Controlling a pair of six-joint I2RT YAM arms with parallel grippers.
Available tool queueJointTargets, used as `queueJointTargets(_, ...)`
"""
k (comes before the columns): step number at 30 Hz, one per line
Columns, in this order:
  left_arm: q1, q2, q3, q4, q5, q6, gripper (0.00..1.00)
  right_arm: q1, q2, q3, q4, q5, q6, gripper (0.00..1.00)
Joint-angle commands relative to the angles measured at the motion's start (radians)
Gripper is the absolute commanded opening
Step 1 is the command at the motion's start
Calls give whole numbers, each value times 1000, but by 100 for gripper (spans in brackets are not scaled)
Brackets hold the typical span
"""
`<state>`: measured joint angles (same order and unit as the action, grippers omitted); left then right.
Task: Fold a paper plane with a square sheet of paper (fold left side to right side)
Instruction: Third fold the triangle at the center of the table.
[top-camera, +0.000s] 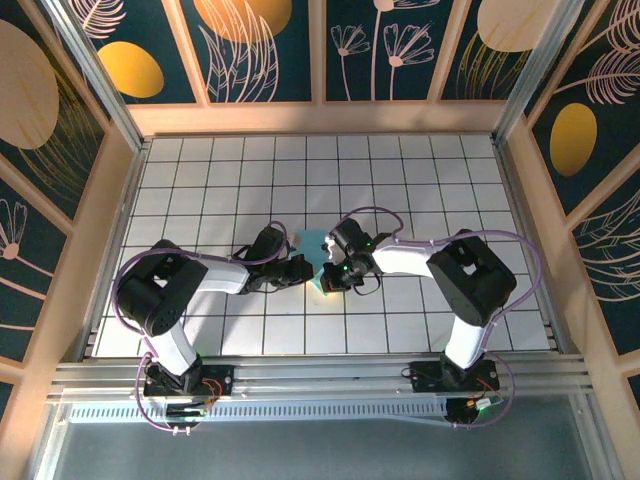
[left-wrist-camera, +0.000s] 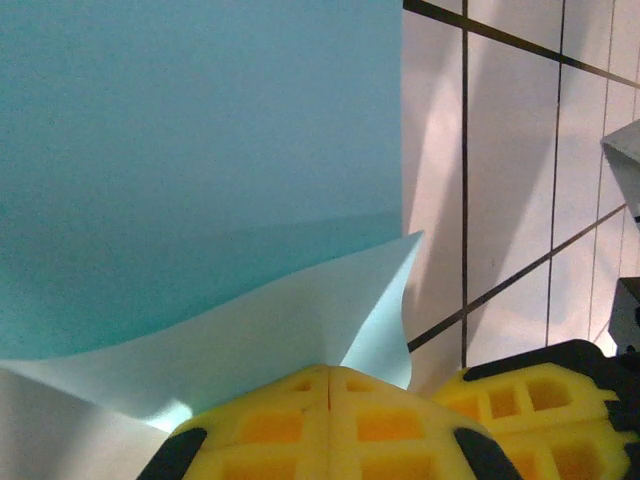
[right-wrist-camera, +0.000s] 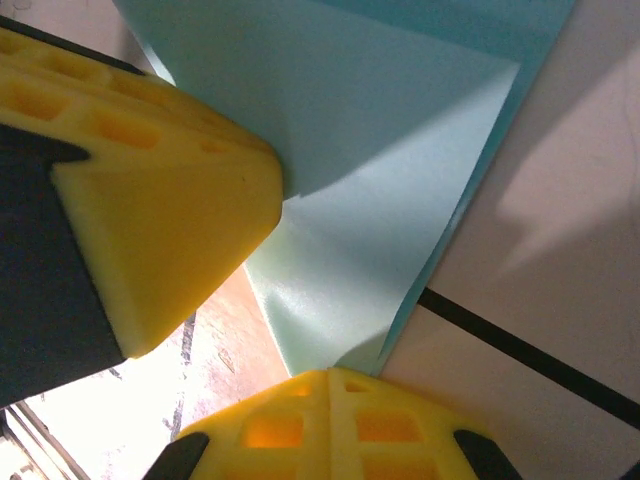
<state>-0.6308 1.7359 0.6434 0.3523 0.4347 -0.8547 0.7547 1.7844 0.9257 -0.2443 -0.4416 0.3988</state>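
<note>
A white tiled table (top-camera: 400, 180), boxed in by wooden walls (top-camera: 330, 118) painted with flowers, carries the work near its middle. The left fingers (left-wrist-camera: 270, 430) are pressed together, and a lifted corner of the light-blue sheet of paper (top-camera: 309, 243) is pinched at their tips. The rest of the sheet lies flat on the table ahead of them. Just to their right, almost touching, the right fingers (right-wrist-camera: 270, 435) are closed too. A raised point of the sheet runs into their seam, so they look clamped on it as well.

With two grips this close on one thin flap, any pull in different directions could tear or crumple it, or drag it out of one pinch. Nothing holds the flat part down, so carrying the flap across may slide the whole sheet and leave a crooked crease. The two sets of fingers crowd each other and could knock together. Cables (top-camera: 372, 211) loop above the arms, apart from the paper.
</note>
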Motion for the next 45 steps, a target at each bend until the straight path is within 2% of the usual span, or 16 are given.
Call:
queueJointTargets(1,-3,26,25,-52,-61,14,3,0,89,-35,-132,213,-21,0)
queueJointTargets(17,14,56,58,-91,-120,36,5,6,109,-16,-167,230,-36,0)
queueJointTargets(35,172,39,62,-136,-165,151,8,6,106,-18,-174,228,-31,0)
queueJointTargets(41,211,51,80,-146,-175,183,8,6,99,-23,-172,231,-25,0)
queueJointTargets(45,221,4,85,-168,-185,199,7,4,95,-23,-169,228,-26,0)
